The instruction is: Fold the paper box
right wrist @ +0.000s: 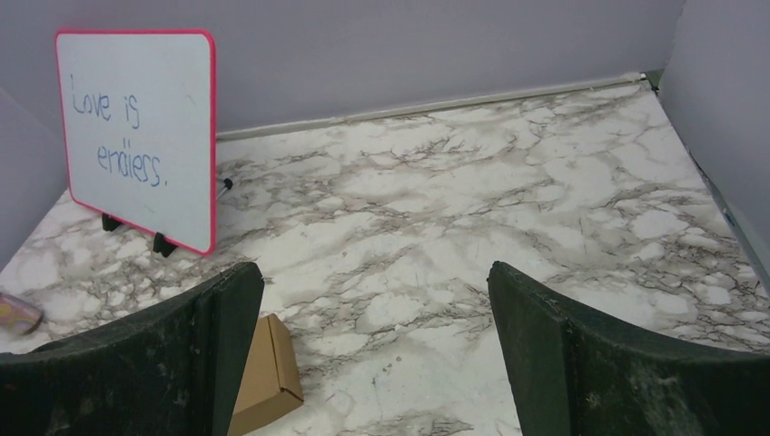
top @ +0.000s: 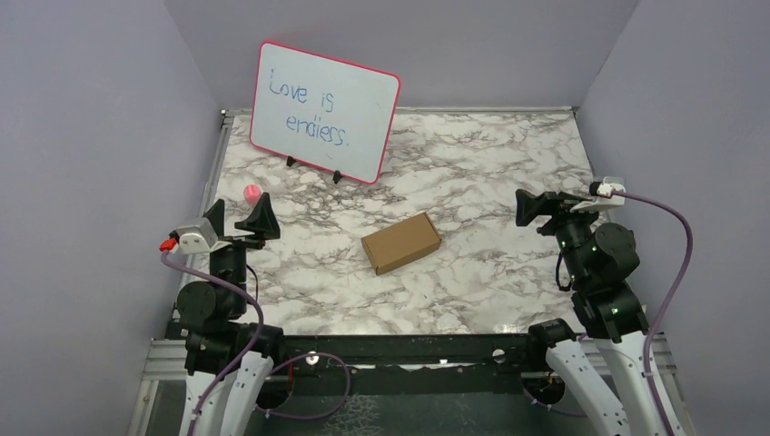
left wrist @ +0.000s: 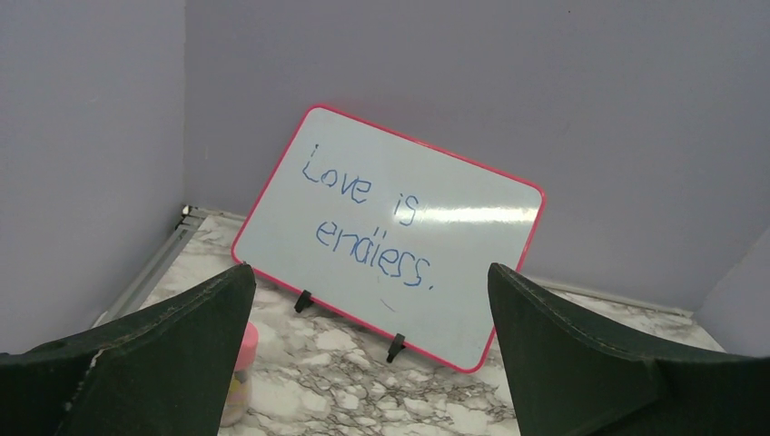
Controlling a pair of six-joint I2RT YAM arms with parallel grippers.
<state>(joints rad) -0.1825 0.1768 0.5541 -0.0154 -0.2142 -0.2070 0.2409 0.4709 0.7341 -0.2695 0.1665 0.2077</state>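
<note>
The paper box is a small closed brown cardboard box lying slightly askew in the middle of the marble table. In the right wrist view one corner of the paper box shows beside the left finger. My left gripper hovers at the table's left side, well clear of the box, jaws wide open and empty. My right gripper hangs at the right side, also apart from the box, open with nothing between its fingers. The left wrist view shows my left gripper facing the whiteboard; the box is out of that view.
A pink-framed whiteboard reading "Love is endless." stands on small black feet at the back left. A small pink-capped object sits on the table just beyond the left gripper. Grey walls enclose the table on three sides.
</note>
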